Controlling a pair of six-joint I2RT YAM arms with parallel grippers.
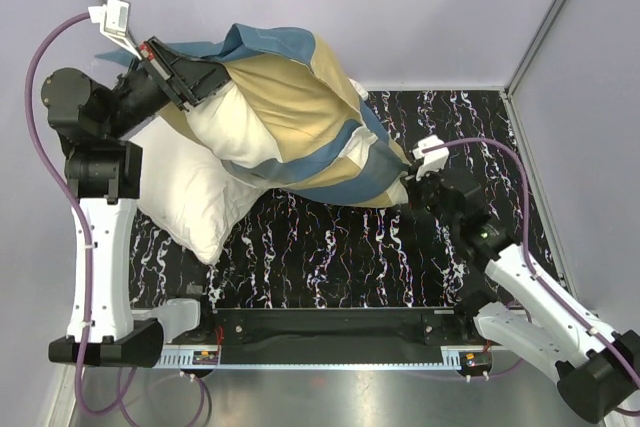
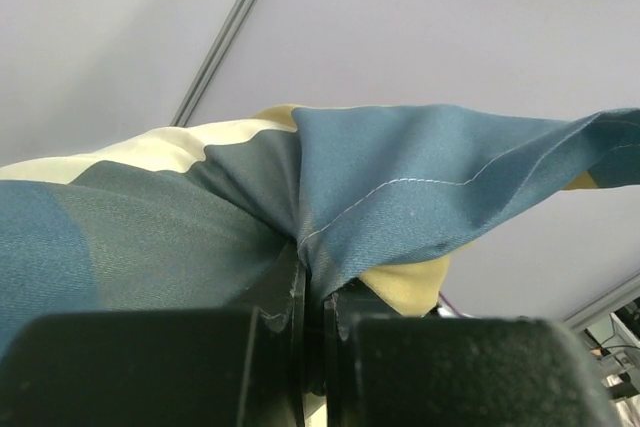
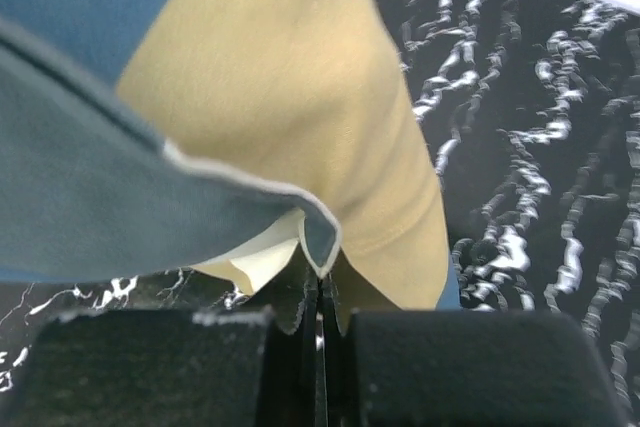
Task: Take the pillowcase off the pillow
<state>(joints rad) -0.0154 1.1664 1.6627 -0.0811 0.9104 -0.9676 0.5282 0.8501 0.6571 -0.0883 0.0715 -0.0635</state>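
Pillowcase (image 1: 300,117) hung above the worktop (image 1: 350,257), long axis running far-left to near-right, pillow (image 1: 228,132) protruding leftward. Left jaws clamped its far-left edge; right jaws clenched its near-right corner.

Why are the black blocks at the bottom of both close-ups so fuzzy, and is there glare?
Left wrist view: the left gripper probably sits too near the lens, so it blurs; the pillowcase stitching is sharp. Right wrist view: the right gripper blurs likewise; the marbled table is sharper. Top view: even light, only mild sheen on the metal strip.
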